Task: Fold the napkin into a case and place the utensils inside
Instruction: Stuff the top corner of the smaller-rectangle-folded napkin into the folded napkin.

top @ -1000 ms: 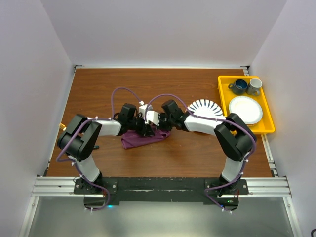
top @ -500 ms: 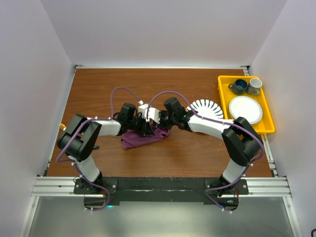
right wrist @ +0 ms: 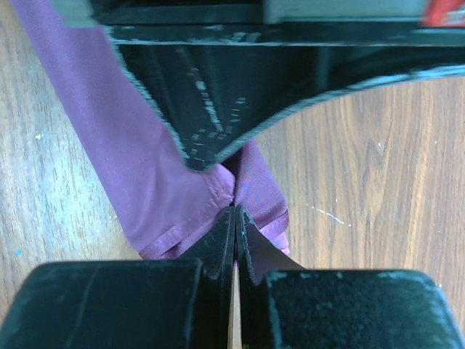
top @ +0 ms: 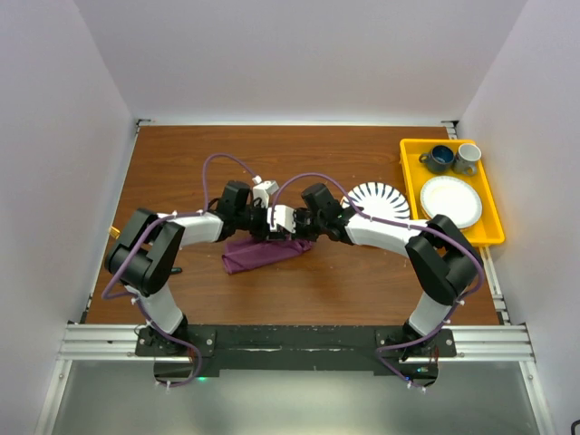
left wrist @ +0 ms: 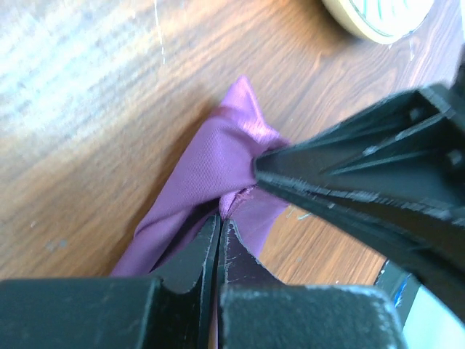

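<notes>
Currently: the napkin (top: 258,254) lies near the middle of the table (top: 317,154) as a flat, folded strip, gathered only where my grippers hold it, not a flat square and not a pouch. Through the left wrist camera, the cloth (left wrist: 218,163) rises into a gathered ridge with loose creases. I see straight fold lines along the strip.

Both my tools meet at one spot on its far edge. My left gripper (left wrist: 220,218) has its jaws closed with a pinch of purple hem between the tips. My right gripper (right wrist: 235,211) is likewise closed on the cloth (right wrist: 145,167), jaws pressed together with no gap showing. The two pinches sit almost touching, tip to tip. From overhead, the left gripper (top: 264,227) and right gripper (top: 288,233) are nose to nose above the napkin.

Progress, my judgement: early. The case is not formed; the folded strip must still be made into a narrow pouch. I cannot make out the utensils in any view, so I judge nothing is loaded. The whole insertion step remains.

Surroundings: the striped plate (top: 379,198) is just right of the napkin, apart from it. A yellow tray (top: 405,181) at the right edge holds a white plate (top: 450,201) and two cups (top: 441,159), well apart from the work.
</notes>
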